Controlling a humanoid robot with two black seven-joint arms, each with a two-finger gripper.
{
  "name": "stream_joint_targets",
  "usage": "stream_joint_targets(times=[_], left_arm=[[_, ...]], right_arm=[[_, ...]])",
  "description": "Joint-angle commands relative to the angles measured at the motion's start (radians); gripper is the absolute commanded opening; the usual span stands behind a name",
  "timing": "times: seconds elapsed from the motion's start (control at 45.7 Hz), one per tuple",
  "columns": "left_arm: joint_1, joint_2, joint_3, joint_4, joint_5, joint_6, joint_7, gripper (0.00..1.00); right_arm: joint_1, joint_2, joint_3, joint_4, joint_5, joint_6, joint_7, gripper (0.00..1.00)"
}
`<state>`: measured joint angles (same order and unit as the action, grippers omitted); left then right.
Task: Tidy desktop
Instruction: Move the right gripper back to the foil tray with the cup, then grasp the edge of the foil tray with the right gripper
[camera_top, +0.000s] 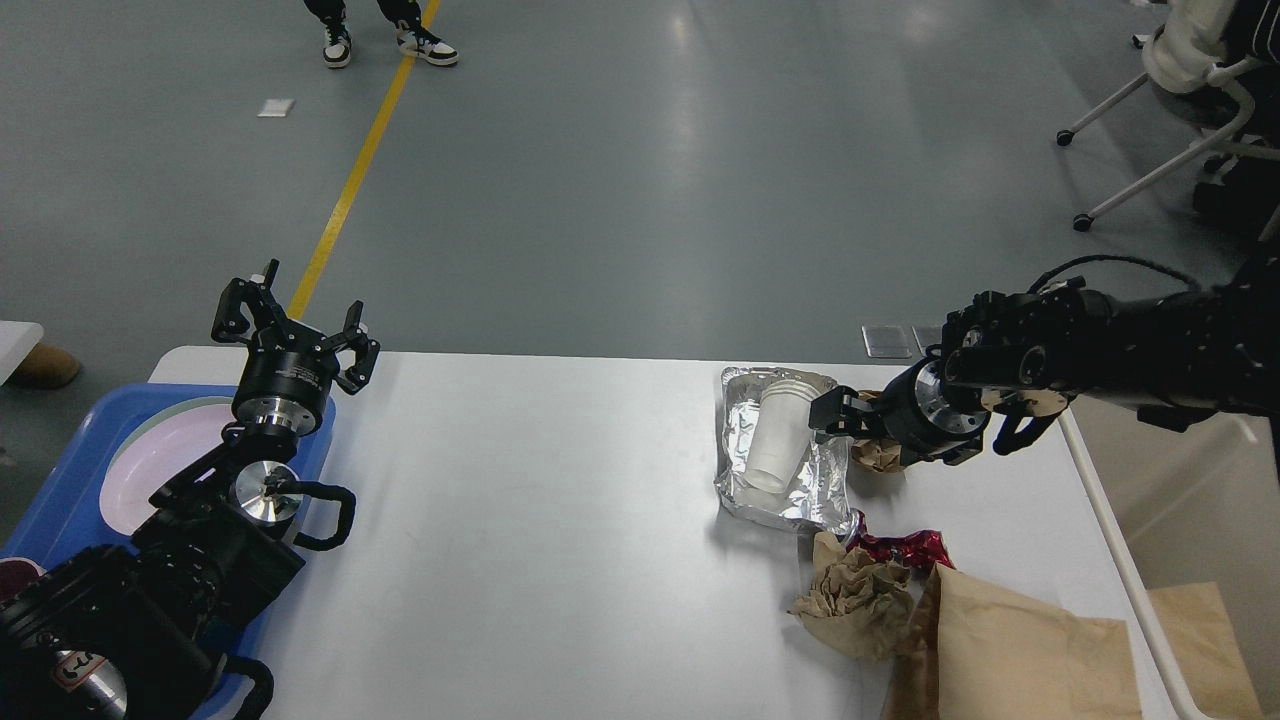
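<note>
Our right gripper (868, 432) sits low over the crumpled paper ball (882, 455) on the desktop (540, 520); we cannot tell its spread. Our left gripper (292, 322) gapes wide, empty.

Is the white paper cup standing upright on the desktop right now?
No, the white paper cup lies on its side in the foil tray.

Right hand (850, 425) seen end-on and dark over crumpled brown paper ball (880, 455); finger spread unreadable, most of ball hidden. Flat paper bag (1010, 650) cut off at bottom edge. Beige bin (1190, 560) partly behind right arm, cut by right edge. Blue tray (70, 480) largely covered by left arm.
</note>
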<state>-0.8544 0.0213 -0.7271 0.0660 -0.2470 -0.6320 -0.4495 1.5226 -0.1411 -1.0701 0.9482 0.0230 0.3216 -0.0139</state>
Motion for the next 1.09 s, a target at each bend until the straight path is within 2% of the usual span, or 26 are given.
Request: stream_joint_targets(times=[0.0,0.372,0.569,0.722,0.897,0.984,1.072], left_arm=[[0.000,0.000,0.000,0.000,0.000,0.000,0.000,0.97],[0.000,0.000,0.000,0.000,0.000,0.000,0.000,0.96],[0.000,0.000,0.000,0.000,0.000,0.000,0.000,0.96],[0.000,0.000,0.000,0.000,0.000,0.000,0.000,0.97],[0.000,0.000,0.000,0.000,0.000,0.000,0.000,0.96],[0.000,0.000,0.000,0.000,0.000,0.000,0.000,0.97],[0.000,0.000,0.000,0.000,0.000,0.000,0.000,0.97]], right_arm=[[-0.073,0.024,-0.001,-0.072,-0.002,-0.035,0.000,1.00],[-0.203,0.063,0.002,-0.166,-0.005,-0.130,0.002,1.00],[-0.265,0.101,0.001,-0.203,-0.009,-0.220,0.002,0.97],[-0.283,0.110,-0.002,-0.204,-0.011,-0.234,0.002,0.89],[-0.308,0.129,-0.004,-0.236,-0.025,-0.236,0.002,0.64],[-0.312,0.129,-0.005,-0.240,-0.025,-0.236,0.000,0.42],[-0.314,0.129,-0.004,-0.240,-0.025,-0.236,0.002,0.31]])
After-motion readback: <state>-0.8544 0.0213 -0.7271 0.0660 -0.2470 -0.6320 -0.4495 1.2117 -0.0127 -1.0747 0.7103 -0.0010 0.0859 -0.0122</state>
